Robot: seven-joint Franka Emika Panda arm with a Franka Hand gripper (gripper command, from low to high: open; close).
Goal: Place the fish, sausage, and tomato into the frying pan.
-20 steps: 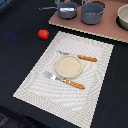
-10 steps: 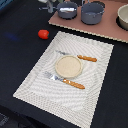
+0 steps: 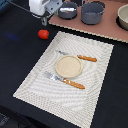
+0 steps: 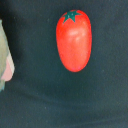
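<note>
The tomato [image 3: 43,34] is a glossy red ball lying on the dark cloth, off the placemat's far corner on the exterior view's left. It is near the middle of the wrist view [image 4: 74,40], green stem patch showing. My gripper [image 3: 44,21] hangs above and just behind the tomato, not touching it; its fingers are too small to read and only one shows in the wrist view, at the left edge. The frying pan [image 3: 67,10] sits on the brown board behind, with something pale inside that I cannot make out. The fish and the sausage are not in view.
A deeper grey pot [image 3: 92,12] and a beige bowl [image 3: 123,17] stand on the board [image 3: 100,27] beside the pan. A striped placemat [image 3: 35,82] carries a wooden plate [image 3: 67,66], a fork [image 3: 65,81] and a knife [image 3: 82,57].
</note>
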